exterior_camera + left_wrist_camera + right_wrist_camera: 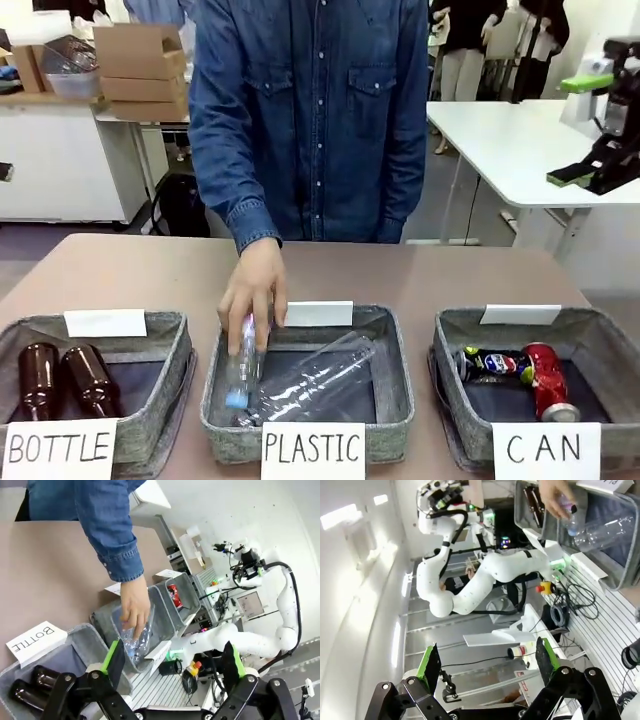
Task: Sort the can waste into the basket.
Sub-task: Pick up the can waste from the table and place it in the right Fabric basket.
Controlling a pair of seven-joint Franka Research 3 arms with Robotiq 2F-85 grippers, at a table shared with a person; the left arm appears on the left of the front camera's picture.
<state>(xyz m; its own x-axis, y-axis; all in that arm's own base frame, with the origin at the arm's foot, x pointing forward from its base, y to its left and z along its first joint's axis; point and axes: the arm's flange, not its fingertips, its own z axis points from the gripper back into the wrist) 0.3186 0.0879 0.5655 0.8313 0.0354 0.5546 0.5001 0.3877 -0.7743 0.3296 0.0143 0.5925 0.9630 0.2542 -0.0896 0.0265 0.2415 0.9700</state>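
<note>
Nearest the robot, three grey baskets sit in a row along the counter's (120, 270) near edge. The basket signed "CAN" (600, 345), on the robot's right, already holds both pieces of can waste: the red can (546, 378) lies on its dark floor touching the dark blue can (495, 363) beside it. No other can shows on the bare counter, so the sorting of cans looks finished, or very nearly so.

In the middle, the "PLASTIC" basket (390, 340) holds a large clear plastic bottle (320, 375), and the person's hand (255, 295) reaches over the far rim with a smaller clear bottle (241, 365) in its fingers. The "BOTTLE" basket (165, 345) on the left holds two brown glass bottles (65, 378).

The left tool (172, 662) hangs high above the baskets, its jaws wide apart and holding nothing. The right tool (485, 662) is likewise spread wide and empty, raised clear of the counter and pointing away from it.

Judging from this, the next move asks little of either arm: wait clear of the person's hand and check that no can is left outside.
</note>
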